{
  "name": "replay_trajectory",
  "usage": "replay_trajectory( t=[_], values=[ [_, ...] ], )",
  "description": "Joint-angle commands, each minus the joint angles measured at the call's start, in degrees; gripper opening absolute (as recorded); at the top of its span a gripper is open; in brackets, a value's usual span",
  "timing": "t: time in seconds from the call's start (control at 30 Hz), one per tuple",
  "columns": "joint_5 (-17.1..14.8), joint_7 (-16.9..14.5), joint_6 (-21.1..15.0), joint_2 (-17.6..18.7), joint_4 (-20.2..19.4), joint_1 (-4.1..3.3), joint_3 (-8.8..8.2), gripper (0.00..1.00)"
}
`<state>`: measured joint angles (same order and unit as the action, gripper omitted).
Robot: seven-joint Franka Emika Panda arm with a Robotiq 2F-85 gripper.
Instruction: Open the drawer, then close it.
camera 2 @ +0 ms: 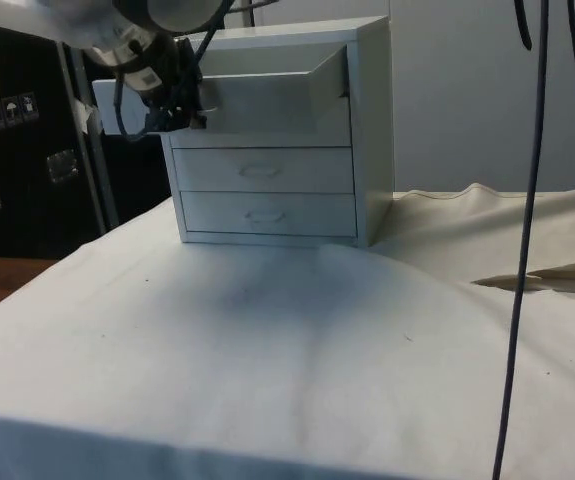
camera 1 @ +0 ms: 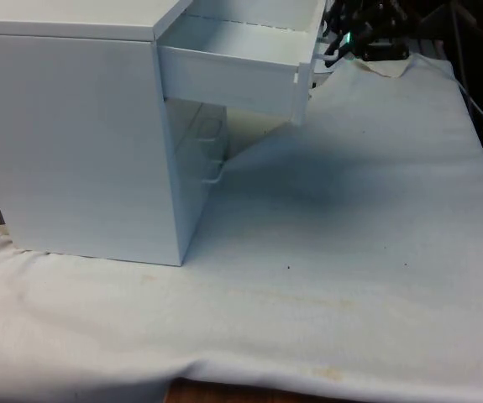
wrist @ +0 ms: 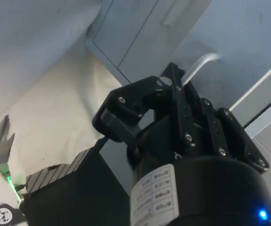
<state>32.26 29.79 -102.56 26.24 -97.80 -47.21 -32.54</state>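
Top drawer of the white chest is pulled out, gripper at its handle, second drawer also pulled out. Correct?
Not quite. The second drawer is shut flush, like the bottom drawer; the side view shows it. The rest holds: the top drawer of the white four-drawer chest is pulled out, and the black two-finger gripper is at its metal handle.

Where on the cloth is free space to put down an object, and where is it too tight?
Free: the white cloth in front of the white chest of drawers, out to the table's edges. Crowded: around the pulled-out top drawer, where the black gripper is at the handle.
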Motion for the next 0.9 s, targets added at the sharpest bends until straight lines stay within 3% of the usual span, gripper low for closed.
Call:
replay_trajectory(
  t=[0.0,0.2,0.23,0.3,0.5,0.53,0.57,0.87],
  values=[
    [0.0,0.11,0.8,0.29,0.63,-0.23,0.11,0.0],
    [0.34,0.92,2.41,1.09,1.72,-0.74,0.92,0.0],
    [0.34,0.46,1.55,0.63,0.97,-0.29,0.69,0.0],
    [0.74,1.2,2.86,1.26,1.95,-0.86,1.15,0.0],
    [2.06,1.89,4.47,1.83,2.69,-1.09,1.83,0.0],
    [2.58,1.6,3.55,1.43,1.95,-0.63,1.55,0.0],
    [2.29,1.89,4.53,1.83,2.69,-1.09,1.83,0.0],
    [2.92,1.83,4.24,1.66,2.29,-0.74,1.78,0.04]
  ],
)
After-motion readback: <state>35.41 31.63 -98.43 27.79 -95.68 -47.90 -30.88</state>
